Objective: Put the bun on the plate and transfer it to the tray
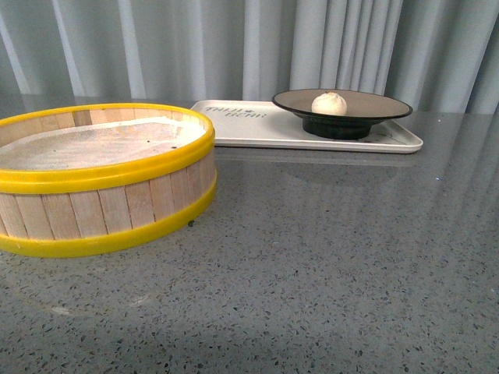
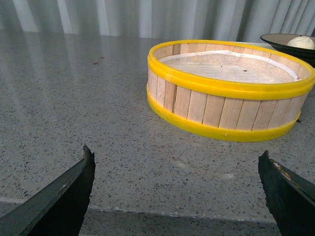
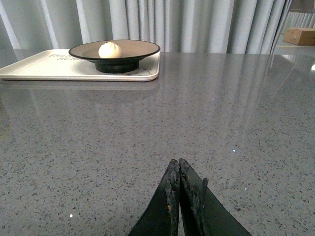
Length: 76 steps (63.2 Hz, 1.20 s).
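Resting on the plate [image 3: 114,50] atop the tray [image 3: 59,69], the bun [image 3: 110,49] lies well beyond the closed right end effector [image 3: 179,169].

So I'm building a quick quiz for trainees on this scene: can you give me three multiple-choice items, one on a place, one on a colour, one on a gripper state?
1. Where is the small white pleated bun?
A. in the wooden steamer basket
B. on the brown-grey black-rimmed plate
C. on the bare table

2. What colour are the rims of the round wooden steamer basket?
A. yellow
B. red
C. black

3. How do the two grippers stand?
A. both open
B. left shut, right open
C. left open, right shut

Answers:
1 B: the bun sits in the plate, which stands on the flat cream-white rectangular tray.
2 A: yellow bands circle the basket's top and bottom.
3 C: the left gripper has its fingers wide apart; the right gripper has its fingertips pressed together, holding nothing.
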Each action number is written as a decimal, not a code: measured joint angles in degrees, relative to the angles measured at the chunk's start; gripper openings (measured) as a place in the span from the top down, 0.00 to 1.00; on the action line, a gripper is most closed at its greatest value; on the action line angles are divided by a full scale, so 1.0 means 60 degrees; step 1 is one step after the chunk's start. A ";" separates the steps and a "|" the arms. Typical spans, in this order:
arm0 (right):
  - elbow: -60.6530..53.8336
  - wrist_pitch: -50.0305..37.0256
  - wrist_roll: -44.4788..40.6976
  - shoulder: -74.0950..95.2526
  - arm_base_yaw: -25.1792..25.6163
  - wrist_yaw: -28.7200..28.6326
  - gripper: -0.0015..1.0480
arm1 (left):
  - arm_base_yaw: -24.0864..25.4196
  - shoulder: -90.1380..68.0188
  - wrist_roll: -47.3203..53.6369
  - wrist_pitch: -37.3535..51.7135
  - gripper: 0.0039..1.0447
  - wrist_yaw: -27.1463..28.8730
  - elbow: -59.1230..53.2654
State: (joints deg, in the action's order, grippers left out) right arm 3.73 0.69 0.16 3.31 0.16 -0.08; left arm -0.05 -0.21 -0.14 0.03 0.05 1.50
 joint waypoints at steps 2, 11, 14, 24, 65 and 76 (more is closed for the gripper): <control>-0.0029 -0.0015 0.0000 -0.0025 0.0000 0.0000 0.98 | 0.0000 0.0000 0.0000 0.0000 0.06 -0.0004 0.0000; -0.0153 -0.0018 0.0000 -0.0131 0.0000 0.0004 0.98 | 0.0000 0.0000 0.0000 0.0000 0.06 -0.0004 0.0000; -0.0288 -0.0080 0.0000 -0.0310 0.0000 0.0004 0.98 | 0.0000 0.0000 0.0000 0.0000 0.06 0.0000 0.0000; -0.0546 -0.0080 0.0000 -0.0492 0.0000 0.0004 0.98 | 0.0000 0.0000 0.0004 0.0000 0.06 -0.0007 0.0000; -0.0546 -0.0080 -0.0007 -0.0510 0.0000 0.0000 0.34 | 0.0000 0.0000 0.0000 0.0000 0.06 -0.0004 0.0000; -0.0546 -0.0080 0.0004 -0.0510 0.0000 0.0004 0.07 | 0.0000 0.0000 0.0004 0.0000 0.06 -0.0004 0.0000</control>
State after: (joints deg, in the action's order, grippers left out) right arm 0.45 0.21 0.19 0.25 0.16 -0.05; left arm -0.05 -0.21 -0.12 0.03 0.03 1.50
